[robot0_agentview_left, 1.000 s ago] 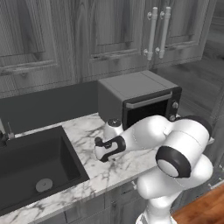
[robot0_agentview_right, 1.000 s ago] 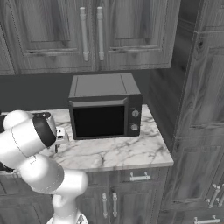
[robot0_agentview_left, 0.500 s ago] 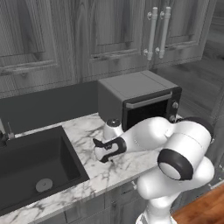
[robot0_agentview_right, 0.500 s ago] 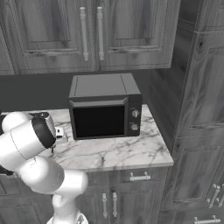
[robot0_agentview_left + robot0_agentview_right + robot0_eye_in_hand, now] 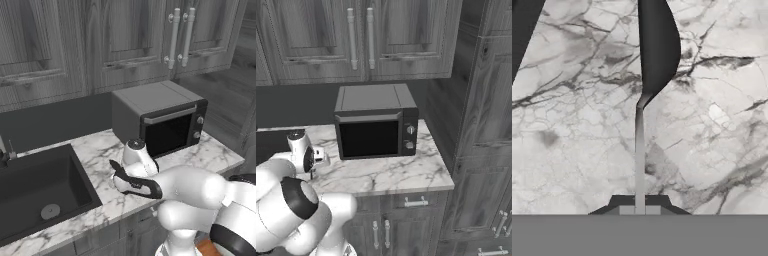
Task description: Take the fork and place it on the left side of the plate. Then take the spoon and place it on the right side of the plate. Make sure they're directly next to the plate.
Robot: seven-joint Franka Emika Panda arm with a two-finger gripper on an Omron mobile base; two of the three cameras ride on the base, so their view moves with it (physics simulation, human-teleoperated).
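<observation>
Where the dark cabinets [image 5: 125,45] hang, a marble tabletop [image 5: 100,155] runs below them, carrying a grey microwave [image 5: 160,120] with a black sink [image 5: 40,185] set in well to its left. Between sink and microwave, just in front of the microwave's left corner, the gripper [image 5: 640,210] points down at the marble. Its jaws are closed tight on the thin handle of the dark grey spoon [image 5: 654,50], whose bowl reaches away from the fingertips above the stone.
</observation>
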